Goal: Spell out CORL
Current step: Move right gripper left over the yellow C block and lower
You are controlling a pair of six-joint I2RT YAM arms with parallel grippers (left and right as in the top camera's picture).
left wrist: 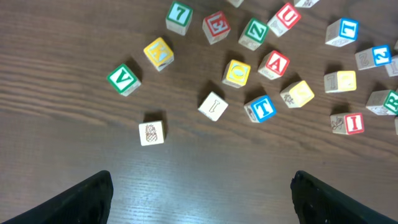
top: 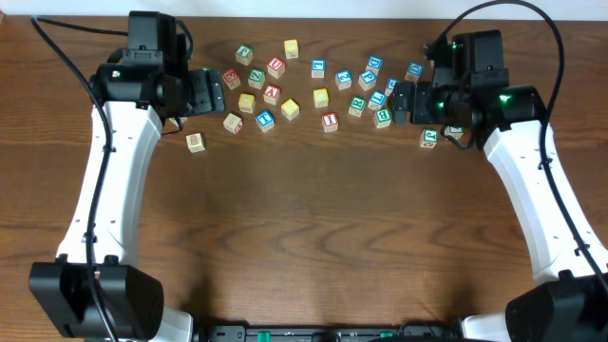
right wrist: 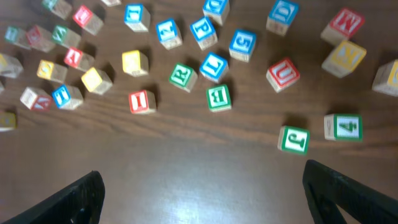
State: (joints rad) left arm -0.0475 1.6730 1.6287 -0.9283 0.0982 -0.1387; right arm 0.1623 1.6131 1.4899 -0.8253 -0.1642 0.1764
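Blocks (top: 290,109) were scattered across the far side of the bench (top: 313,228), with none set in a row, so the word was judged unstarted. The green R block (right wrist: 182,76) and the blue L block (right wrist: 214,66) were seen just beside each other below the right pincer (right wrist: 202,173), which was spread wide and held nothing. The left pincer (left wrist: 202,180) was likewise wide and empty, near a yellow block (left wrist: 236,73) that may bear a C. No O could be made out. Crowding was judged the main risk: a neighbour could be knocked or pinched along with the R, and look-alike letters could be mistaken.
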